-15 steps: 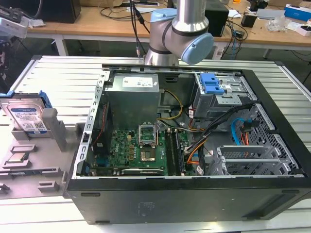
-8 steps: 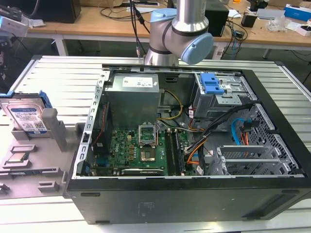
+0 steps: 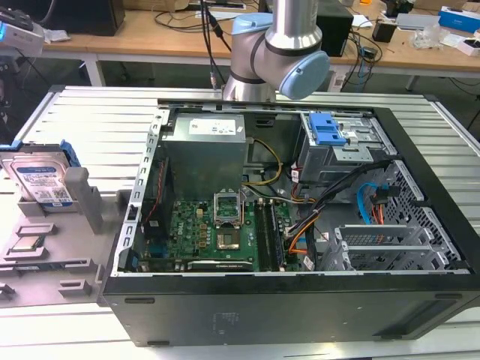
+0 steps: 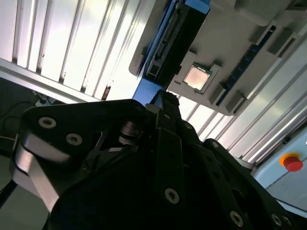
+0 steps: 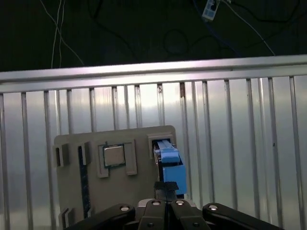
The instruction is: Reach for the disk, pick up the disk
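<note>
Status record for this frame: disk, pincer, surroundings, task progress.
disk: standing on edge in grey holder, exterior view's left
pincer: shut, empty, lined up with disk in first wrist view
CPU chip: flat in holder pocket beside disk
PC case: open, on slatted table
progress: disk not yet gripped

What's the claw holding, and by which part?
Nothing. The claw hangs shut above the disk, which stands on edge in the grey tray, untouched.
</note>
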Controlling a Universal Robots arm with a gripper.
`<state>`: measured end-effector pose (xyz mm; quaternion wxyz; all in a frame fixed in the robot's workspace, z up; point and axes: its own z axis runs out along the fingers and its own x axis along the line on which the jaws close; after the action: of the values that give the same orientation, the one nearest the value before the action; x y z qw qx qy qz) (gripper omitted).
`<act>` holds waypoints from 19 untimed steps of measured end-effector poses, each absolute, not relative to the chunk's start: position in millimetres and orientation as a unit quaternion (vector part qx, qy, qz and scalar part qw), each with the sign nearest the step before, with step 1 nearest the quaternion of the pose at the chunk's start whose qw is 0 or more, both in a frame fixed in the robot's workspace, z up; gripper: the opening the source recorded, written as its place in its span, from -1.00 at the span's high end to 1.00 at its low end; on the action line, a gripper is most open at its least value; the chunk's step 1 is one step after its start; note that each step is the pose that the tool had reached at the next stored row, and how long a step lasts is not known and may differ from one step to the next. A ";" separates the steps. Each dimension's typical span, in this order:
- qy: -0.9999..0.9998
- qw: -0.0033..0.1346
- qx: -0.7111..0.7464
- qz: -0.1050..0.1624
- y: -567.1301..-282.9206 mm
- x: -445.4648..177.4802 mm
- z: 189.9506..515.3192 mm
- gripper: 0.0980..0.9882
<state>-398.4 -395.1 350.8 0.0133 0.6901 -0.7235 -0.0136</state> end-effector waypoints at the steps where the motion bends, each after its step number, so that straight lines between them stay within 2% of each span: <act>1: -0.719 0.013 0.694 -0.014 -395.1 -398.4 350.8 0.98; 14: -0.702 0.014 0.712 -0.013 -395.1 -398.4 350.8 0.96; 16: -0.702 0.014 0.712 -0.013 -395.1 -398.4 350.8 0.69; 17: -0.702 0.014 0.712 -0.013 -395.1 -398.4 350.8 0.42; 18: -0.702 0.014 0.712 -0.013 -395.1 -398.5 350.8 0.28; 19: -0.702 0.014 0.712 -0.013 -395.1 -398.4 350.8 0.28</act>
<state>-398.4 -395.1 350.8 0.0138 0.7116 -0.7023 -0.0132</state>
